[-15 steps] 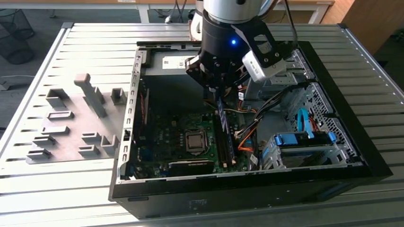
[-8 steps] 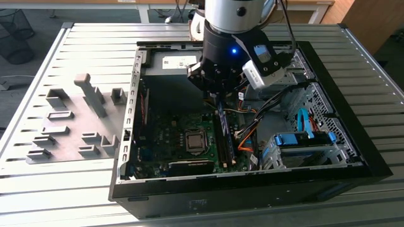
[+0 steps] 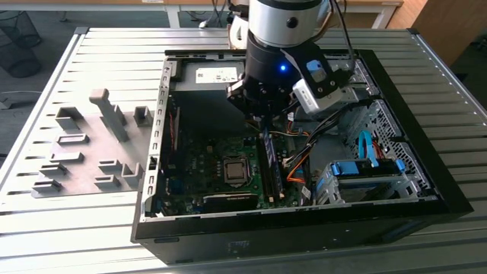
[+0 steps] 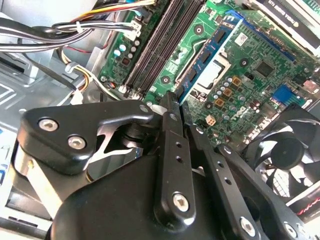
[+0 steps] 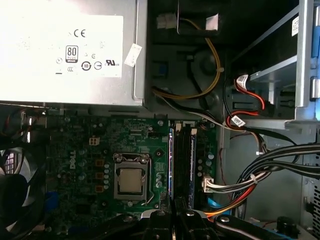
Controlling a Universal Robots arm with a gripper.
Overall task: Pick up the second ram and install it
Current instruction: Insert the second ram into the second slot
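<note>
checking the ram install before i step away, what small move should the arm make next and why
Probably a short, slow press straight down. The gripper sits right above the memory slots, and the second ram stands on edge in line with them beside the processor socket, one end at the gripper's tip. Whether it is fully seated cannot be told, so go gently.

Work surface is a tabletop of ribbed, pale grey metal slats running along the exterior view's width, evenly lit with soft glare on the near slats. Beyond its far edge lies a dull grey floor. A dark wire-mesh waste basket stands on that floor at the exterior view's left. A light wooden desk runs along the back, and a wooden panel stands at the exterior view's right.
</note>
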